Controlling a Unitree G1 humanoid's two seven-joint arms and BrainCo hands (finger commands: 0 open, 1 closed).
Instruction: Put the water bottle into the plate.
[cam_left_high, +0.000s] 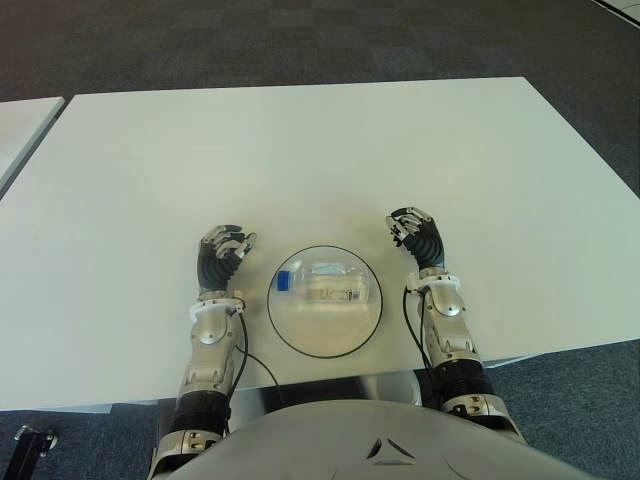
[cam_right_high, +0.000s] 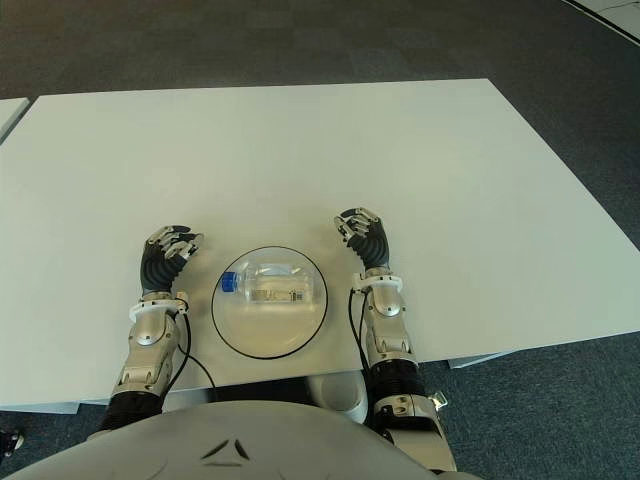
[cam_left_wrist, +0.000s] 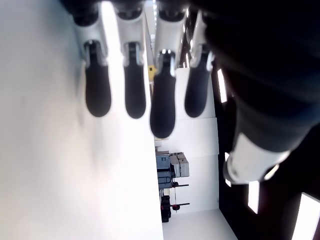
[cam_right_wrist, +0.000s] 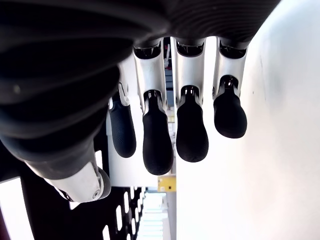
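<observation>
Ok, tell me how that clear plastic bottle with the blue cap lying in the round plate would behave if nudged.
The clear plastic water bottle with a blue cap lies on its side, so it would probably roll easily. The round white plate with a dark rim might check it, though it looks shallow. Small and seemingly thin-walled, the bottle is likely light and may dent under squeezing.

Surface: white table (cam_left_high: 300, 150) (rectangular, matte); adjacent: second white table (cam_left_high: 25, 120) at left edge, gap between; floor: dark grey carpet (cam_left_high: 300, 40) beyond far edge, squares pattern
</observation>
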